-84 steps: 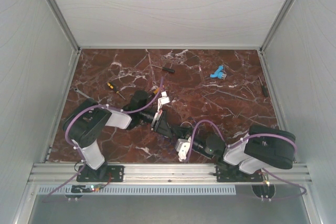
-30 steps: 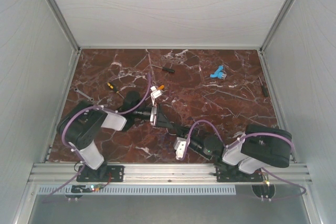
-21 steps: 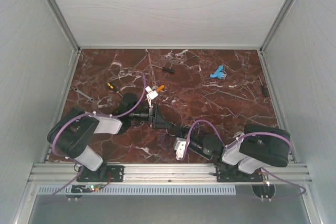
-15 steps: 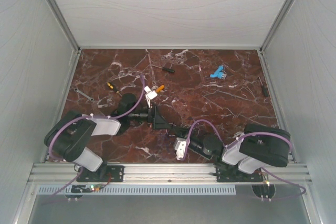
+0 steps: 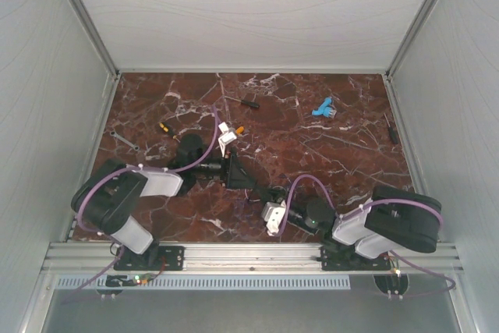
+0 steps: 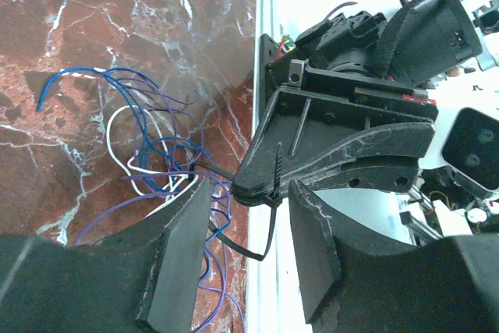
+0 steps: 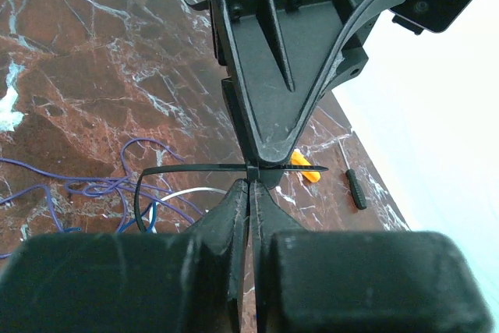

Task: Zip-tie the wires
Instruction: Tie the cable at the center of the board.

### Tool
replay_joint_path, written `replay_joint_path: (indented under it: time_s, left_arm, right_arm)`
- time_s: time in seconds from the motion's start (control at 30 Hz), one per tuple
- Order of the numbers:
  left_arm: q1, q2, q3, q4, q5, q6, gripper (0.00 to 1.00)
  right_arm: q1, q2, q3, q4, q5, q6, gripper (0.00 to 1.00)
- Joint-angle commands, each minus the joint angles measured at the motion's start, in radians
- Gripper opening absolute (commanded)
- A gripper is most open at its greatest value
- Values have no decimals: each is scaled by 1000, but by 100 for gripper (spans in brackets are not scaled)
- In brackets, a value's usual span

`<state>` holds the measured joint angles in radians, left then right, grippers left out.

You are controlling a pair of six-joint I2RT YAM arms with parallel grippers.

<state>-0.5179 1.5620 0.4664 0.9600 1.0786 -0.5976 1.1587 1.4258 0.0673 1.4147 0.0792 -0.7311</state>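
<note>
The wires (image 6: 148, 154) lie loosely coiled on the marble desk (image 5: 335, 154), near centre, between both arms. A black zip tie (image 7: 195, 167) extends over them; encirclement cannot be confirmed. Right gripper (image 7: 249, 185): jaws closed, pinching the tie. Left gripper (image 6: 251, 216): jaws parted, straddling the tie's tail.

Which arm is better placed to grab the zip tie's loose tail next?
Left. The left gripper stands open astride the zip tie, while the right gripper is shut holding it.
</note>
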Motion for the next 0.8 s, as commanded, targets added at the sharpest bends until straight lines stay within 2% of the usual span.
replay_joint_path:
  time_s: [0.0, 0.2, 0.47, 0.63, 0.77]
  left_arm:
    - [-4, 45, 40, 188, 79, -50, 44]
    - [-23, 71, 50, 236, 101, -79, 44]
    - [-38, 91, 68, 244, 98, -92, 22]
    - [-41, 98, 68, 264, 110, -107, 0]
    - [-41, 93, 60, 277, 103, -114, 0]
  right_arm:
    - [-6, -25, -3, 27, -26, 33, 0]
    - [-9, -27, 1, 21, -28, 33, 0]
    - [-10, -28, 5, -10, -27, 33, 0]
    - [-9, -24, 9, -13, -24, 32, 0]
    - [-9, -28, 8, -12, -19, 30, 0]
